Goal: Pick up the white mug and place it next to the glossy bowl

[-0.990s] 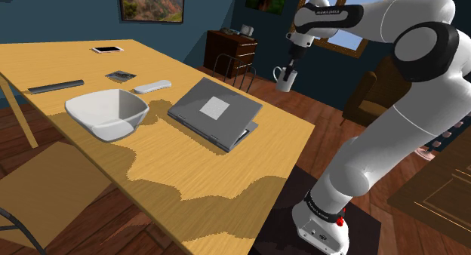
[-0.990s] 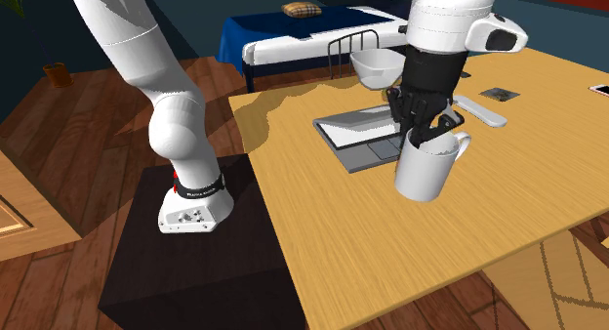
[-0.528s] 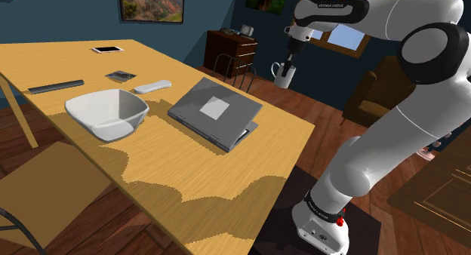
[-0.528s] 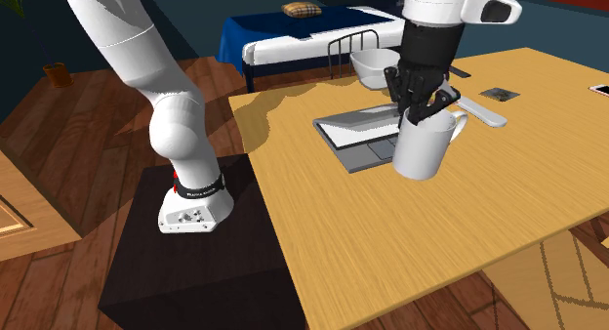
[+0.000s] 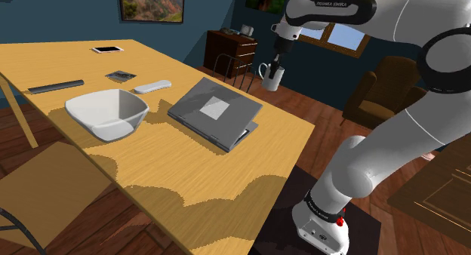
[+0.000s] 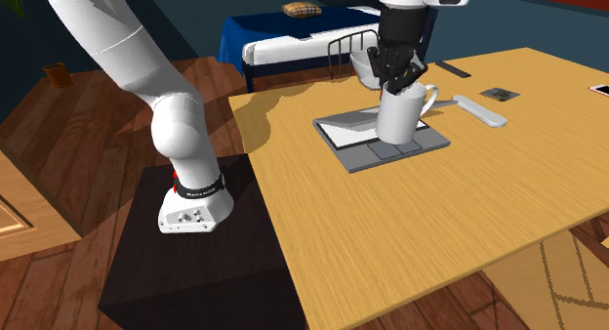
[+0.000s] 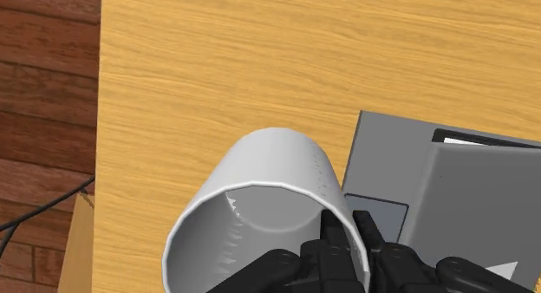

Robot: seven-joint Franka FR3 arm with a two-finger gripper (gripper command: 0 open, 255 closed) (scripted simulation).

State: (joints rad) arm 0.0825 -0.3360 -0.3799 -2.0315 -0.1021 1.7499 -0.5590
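The gripper (image 6: 398, 80) is closed on the mug's (image 6: 400, 121) rim, one finger inside, so it hangs mouth-up just below the jaws. It is lifted, probably to clear the laptop (image 5: 215, 110) before the bowl (image 5: 107, 112).

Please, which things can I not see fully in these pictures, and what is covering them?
1. Second exterior view: the bowl is mostly hidden behind the gripper and the white mug that it clasps.
2. Wrist view: the laptop is cut off by the picture's edge.
3. Shoulder view: the print on the small card is too small to make out.
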